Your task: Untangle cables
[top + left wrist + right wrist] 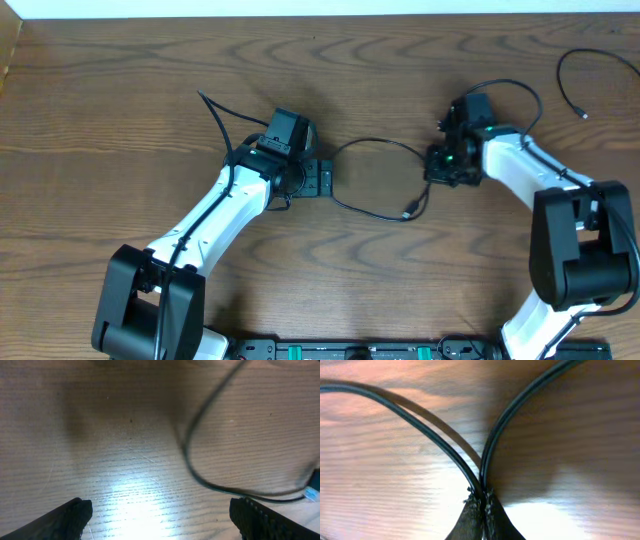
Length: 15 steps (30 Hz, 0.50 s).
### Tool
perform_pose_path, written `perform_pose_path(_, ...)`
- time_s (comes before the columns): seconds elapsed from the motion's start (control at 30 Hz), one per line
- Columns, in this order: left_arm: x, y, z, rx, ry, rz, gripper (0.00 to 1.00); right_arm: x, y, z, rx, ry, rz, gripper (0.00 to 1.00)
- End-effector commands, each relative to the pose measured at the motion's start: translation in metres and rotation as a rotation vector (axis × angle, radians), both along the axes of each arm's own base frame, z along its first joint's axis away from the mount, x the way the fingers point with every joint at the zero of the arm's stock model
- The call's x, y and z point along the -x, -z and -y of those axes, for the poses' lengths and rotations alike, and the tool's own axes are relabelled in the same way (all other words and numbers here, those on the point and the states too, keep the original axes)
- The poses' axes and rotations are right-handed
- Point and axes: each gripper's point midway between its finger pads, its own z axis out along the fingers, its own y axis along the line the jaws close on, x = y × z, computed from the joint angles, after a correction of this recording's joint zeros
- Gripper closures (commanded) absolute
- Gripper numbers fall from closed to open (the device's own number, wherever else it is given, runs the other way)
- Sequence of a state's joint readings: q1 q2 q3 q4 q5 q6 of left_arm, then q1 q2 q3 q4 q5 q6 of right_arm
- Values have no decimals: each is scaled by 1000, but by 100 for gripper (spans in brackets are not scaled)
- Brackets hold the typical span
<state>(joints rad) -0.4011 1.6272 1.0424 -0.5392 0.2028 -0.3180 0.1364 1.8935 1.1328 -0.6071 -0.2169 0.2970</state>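
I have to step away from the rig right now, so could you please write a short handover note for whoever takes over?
Left hand: open, empty, low over the table beside the black cable's loop.
Right hand: shut on that cable, two strands leaving its tips.
Second black cable: lies apart, far right.
Done: these two seem separated.
Left: probably straightening the held loop.
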Motion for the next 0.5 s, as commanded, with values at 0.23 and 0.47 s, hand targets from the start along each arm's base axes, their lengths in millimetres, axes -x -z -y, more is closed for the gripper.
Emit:
perform_pose_path(0.23,-4,-7,-2,-6,-8,24,5,-104,-120,47,138,-61,349,99)
perform_pose_path(0.47,-4,-7,-2,-6,-8,24,5,-148,-193,85,325,7,547,99)
